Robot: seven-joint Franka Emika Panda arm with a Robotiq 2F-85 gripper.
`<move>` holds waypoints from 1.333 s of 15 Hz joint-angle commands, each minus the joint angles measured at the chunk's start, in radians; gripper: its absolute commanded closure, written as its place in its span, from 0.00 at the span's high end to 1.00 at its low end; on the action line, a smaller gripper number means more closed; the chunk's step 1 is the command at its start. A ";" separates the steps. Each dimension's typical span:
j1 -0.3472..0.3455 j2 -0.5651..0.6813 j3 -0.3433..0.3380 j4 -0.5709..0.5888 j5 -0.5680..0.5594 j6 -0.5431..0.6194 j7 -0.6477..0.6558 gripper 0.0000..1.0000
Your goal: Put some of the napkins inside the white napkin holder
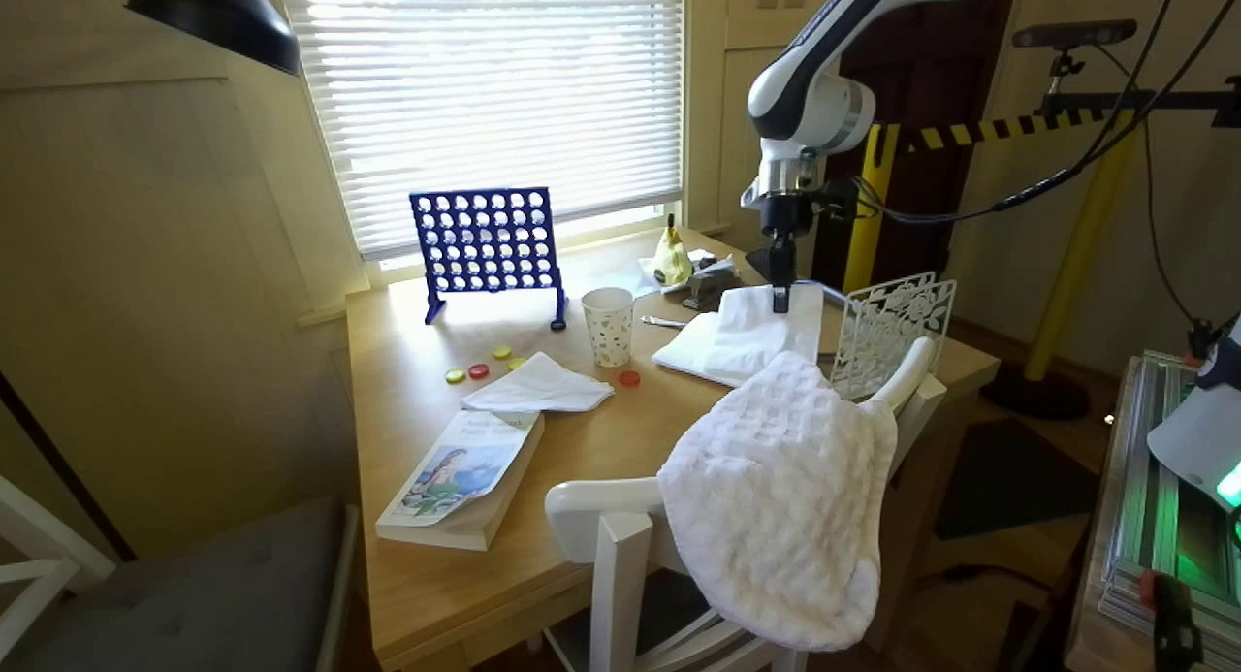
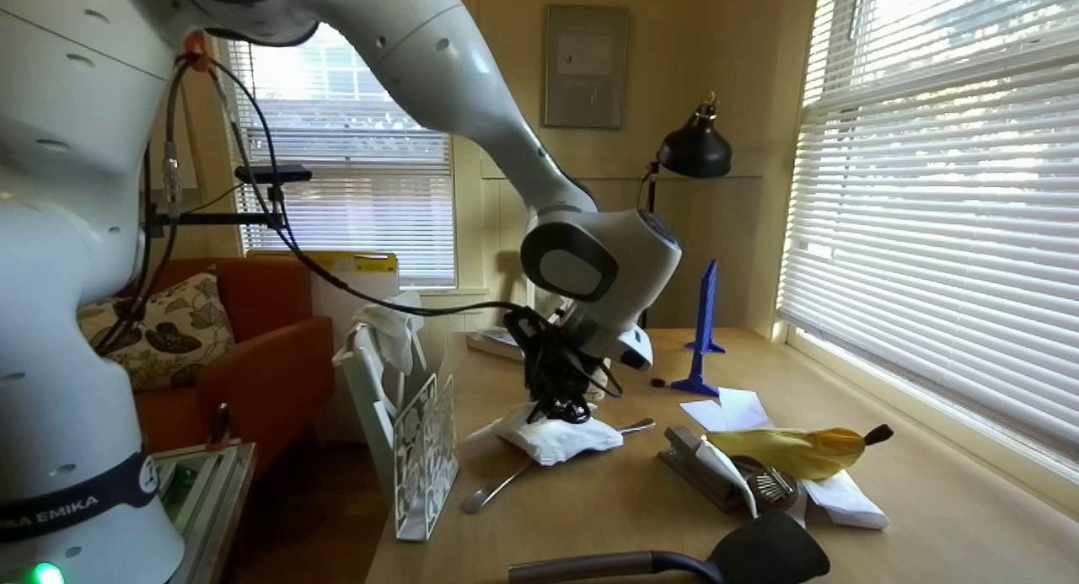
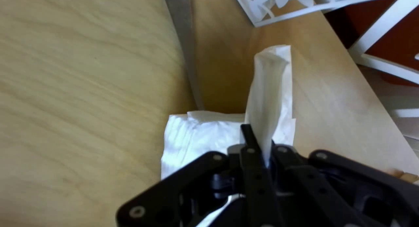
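Note:
The white napkins (image 1: 751, 335) lie in a low stack on the table, also in an exterior view (image 2: 573, 441). My gripper (image 1: 781, 302) is low over them, pointing down; it also shows in an exterior view (image 2: 560, 411). In the wrist view the fingers (image 3: 262, 140) are shut on a folded part of the napkins (image 3: 266, 79), which stands up between them. More napkins (image 3: 209, 135) lie below and beside the fingers. How many sheets are pinched cannot be told. The white napkin holder (image 1: 887, 328) stands upright near the table edge, apart from the gripper; it also shows in an exterior view (image 2: 421, 458).
A chair with a white towel (image 1: 785, 497) stands against the table near the holder. A metal utensil (image 2: 497, 487) reaches under the napkins. A paper cup (image 1: 609, 328), blue game board (image 1: 490, 240), booklet (image 1: 465, 473), folded white cloth (image 1: 538, 385) and spatula (image 2: 767, 550) are on the table.

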 commanded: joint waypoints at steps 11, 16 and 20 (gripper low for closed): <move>0.080 -0.330 -0.003 -0.197 -0.227 0.022 -0.027 0.04; 0.103 -0.370 0.014 -0.231 -0.292 0.035 -0.048 0.01; 0.172 -0.542 0.051 -0.340 -0.453 -0.025 -0.018 0.01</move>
